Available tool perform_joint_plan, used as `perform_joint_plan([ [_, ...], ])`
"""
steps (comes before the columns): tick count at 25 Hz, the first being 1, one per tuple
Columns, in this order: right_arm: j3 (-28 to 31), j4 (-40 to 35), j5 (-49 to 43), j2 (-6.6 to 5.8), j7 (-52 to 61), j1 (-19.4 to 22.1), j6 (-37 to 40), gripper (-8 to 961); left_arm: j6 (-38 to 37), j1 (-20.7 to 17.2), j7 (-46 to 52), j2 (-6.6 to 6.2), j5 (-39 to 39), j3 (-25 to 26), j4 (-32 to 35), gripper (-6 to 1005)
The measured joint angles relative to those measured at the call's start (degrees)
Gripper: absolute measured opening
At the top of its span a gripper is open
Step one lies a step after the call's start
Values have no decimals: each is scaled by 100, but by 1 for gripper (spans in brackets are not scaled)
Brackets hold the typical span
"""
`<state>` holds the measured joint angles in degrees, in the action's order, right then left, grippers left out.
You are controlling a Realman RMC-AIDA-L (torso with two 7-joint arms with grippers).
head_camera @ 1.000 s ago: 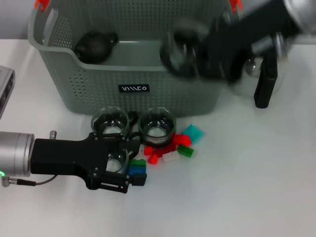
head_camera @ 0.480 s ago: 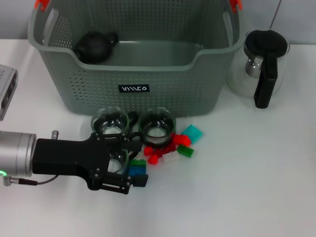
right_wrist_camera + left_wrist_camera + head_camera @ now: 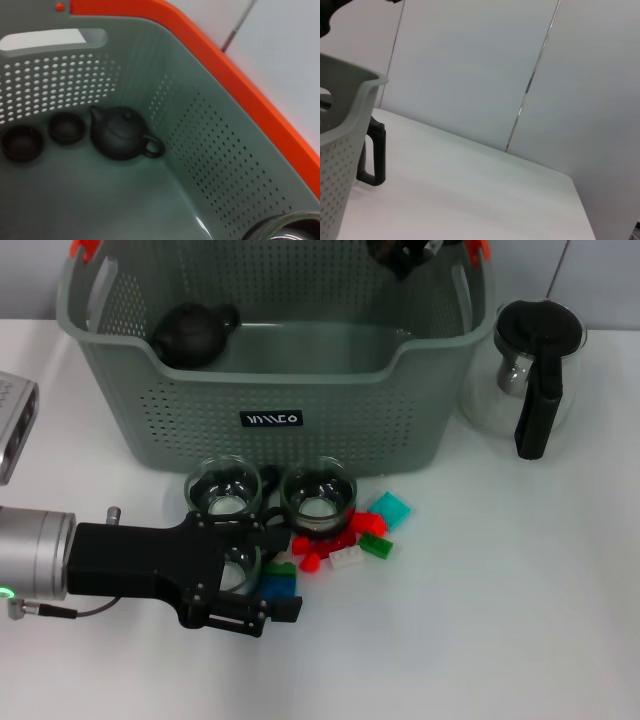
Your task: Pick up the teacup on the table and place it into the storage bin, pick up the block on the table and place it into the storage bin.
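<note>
Right gripper (image 3: pixel 405 252) since risen, mostly cropped above bin (image 3: pixel 270 390)

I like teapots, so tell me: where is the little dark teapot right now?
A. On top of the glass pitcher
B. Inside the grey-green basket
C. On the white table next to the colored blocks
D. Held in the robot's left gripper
B. The dark teapot sits on the floor of the storage bin, and the right wrist view shows it there too, beside two small dark cups.
</note>
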<state>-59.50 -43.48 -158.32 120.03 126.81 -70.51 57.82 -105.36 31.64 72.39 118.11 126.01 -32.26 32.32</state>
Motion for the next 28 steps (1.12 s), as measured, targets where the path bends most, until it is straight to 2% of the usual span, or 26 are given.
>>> perform_joint_plan([
  [28, -525, 6, 238, 30, 10, -59, -76, 57, 184, 70, 249, 1, -3, 9, -156, 830],
])
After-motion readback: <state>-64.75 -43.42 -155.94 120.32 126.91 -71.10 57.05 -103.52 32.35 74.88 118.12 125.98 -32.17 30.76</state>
